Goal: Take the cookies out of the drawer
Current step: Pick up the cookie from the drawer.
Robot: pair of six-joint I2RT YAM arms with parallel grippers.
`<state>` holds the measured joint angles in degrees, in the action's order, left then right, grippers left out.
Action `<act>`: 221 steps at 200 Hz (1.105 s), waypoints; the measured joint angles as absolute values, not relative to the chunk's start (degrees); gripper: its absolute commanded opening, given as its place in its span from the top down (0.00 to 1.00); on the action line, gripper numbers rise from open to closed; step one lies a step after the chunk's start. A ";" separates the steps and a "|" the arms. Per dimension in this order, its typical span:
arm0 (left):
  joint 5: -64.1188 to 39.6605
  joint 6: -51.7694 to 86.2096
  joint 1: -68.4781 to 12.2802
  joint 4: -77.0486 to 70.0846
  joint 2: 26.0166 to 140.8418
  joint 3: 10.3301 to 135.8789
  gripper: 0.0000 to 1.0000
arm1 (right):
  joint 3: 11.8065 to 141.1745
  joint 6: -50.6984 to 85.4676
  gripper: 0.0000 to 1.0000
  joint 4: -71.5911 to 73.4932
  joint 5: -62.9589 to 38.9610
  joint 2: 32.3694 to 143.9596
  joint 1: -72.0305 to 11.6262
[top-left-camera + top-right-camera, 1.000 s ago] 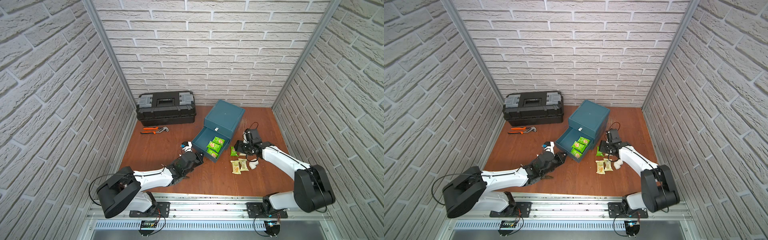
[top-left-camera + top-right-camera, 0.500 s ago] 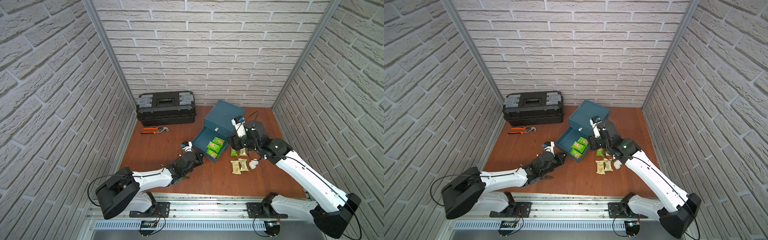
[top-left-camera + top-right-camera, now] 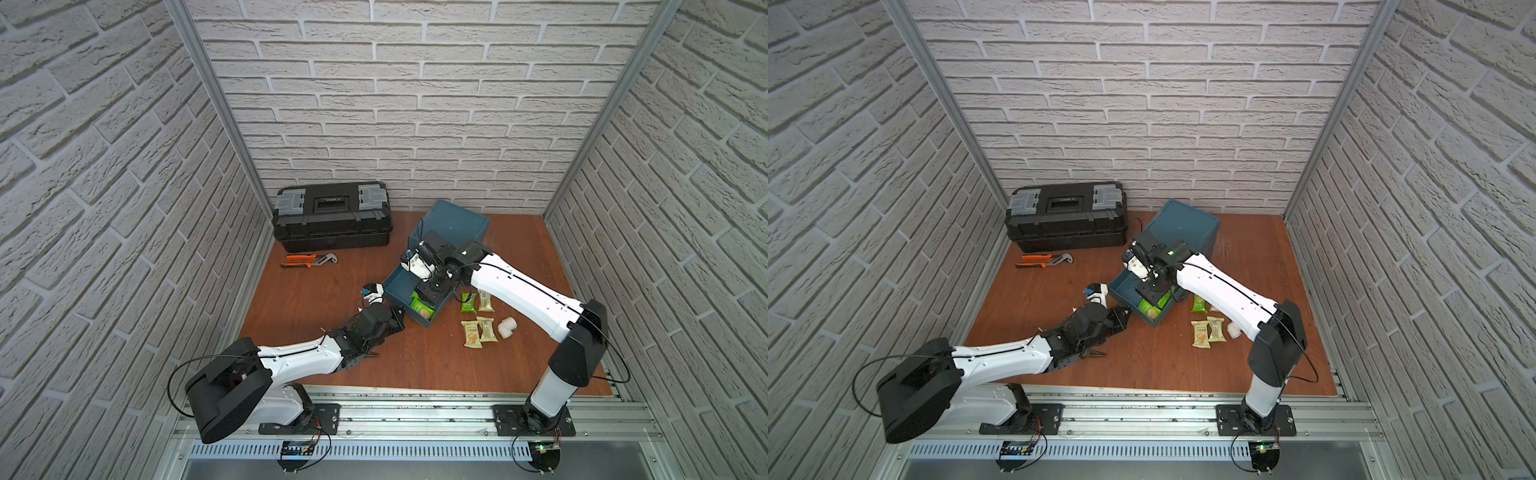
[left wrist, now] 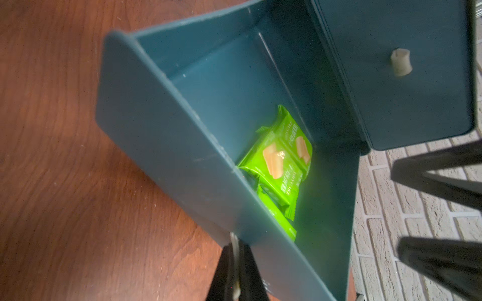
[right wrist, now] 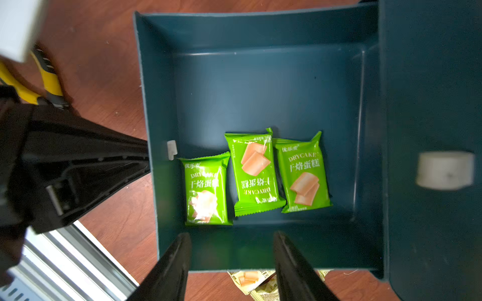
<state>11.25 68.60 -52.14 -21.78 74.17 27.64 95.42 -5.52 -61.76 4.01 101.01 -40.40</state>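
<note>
Three bright green cookies (image 5: 255,172) lie flat in the open teal drawer (image 5: 260,34); a top view shows one green packet (image 3: 420,307) past my right wrist. My right gripper (image 5: 230,242) hangs open over the drawer's near side, empty and above the packets. My left gripper (image 4: 236,250) is shut on the drawer's small white knob (image 5: 171,149) at its front wall (image 4: 169,146). More cookies (image 3: 471,332), cream and green, lie on the table right of the drawer. In both top views the right gripper (image 3: 1152,291) is above the drawer and the left gripper (image 3: 1125,316) at its front corner.
The teal cabinet (image 3: 453,224) stands behind the drawer, with a second white knob (image 5: 443,170) on its upper front. A white pipe elbow (image 3: 508,327) lies by the table packets. A black toolbox (image 3: 332,216) and orange pliers (image 3: 309,260) sit at the back left.
My right arm has risen from the packets on the table and swung left over the open drawer. The left arm has kept still on the knob.
</note>
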 measured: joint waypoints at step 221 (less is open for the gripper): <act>11.27 69.23 -52.10 -20.93 73.78 27.57 1.00 | 98.89 -7.97 0.43 -65.52 6.85 113.62 -39.03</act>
